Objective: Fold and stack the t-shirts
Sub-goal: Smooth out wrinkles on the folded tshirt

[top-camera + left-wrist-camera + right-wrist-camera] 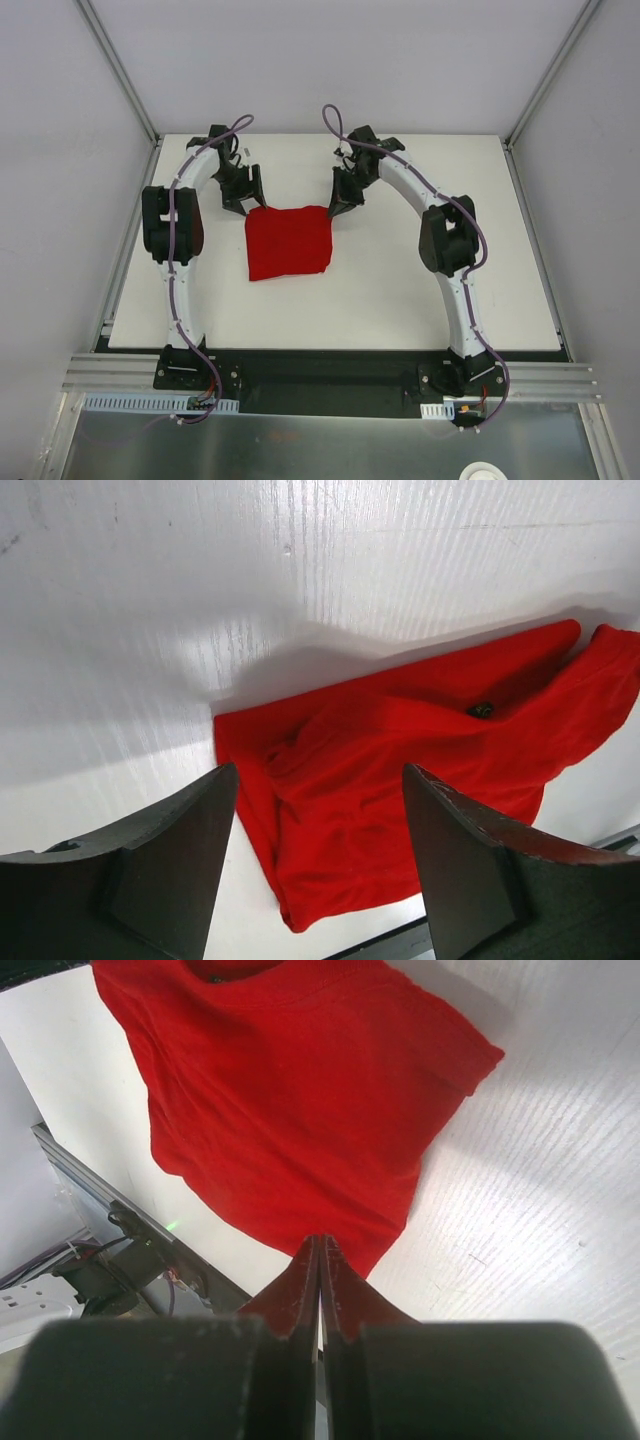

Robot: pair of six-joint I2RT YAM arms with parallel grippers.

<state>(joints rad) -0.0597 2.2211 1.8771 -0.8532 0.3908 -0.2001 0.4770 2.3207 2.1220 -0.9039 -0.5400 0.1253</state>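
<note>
The red t-shirt (288,242) is lying folded into a rough square near the middle of the white table (420,290), between the two grippers. The left arm is arching forward from its base and bending inward. The left gripper (320,780) is hanging over the far left corner of the shirt, its fingers (190,830) standing wide apart and grasping nothing. The right arm is making the mirrored curve. The right gripper (319,1245) is pointing down at the far right corner with its fingers pressed tightly together; I cannot tell if any cloth is pinched there.
</note>
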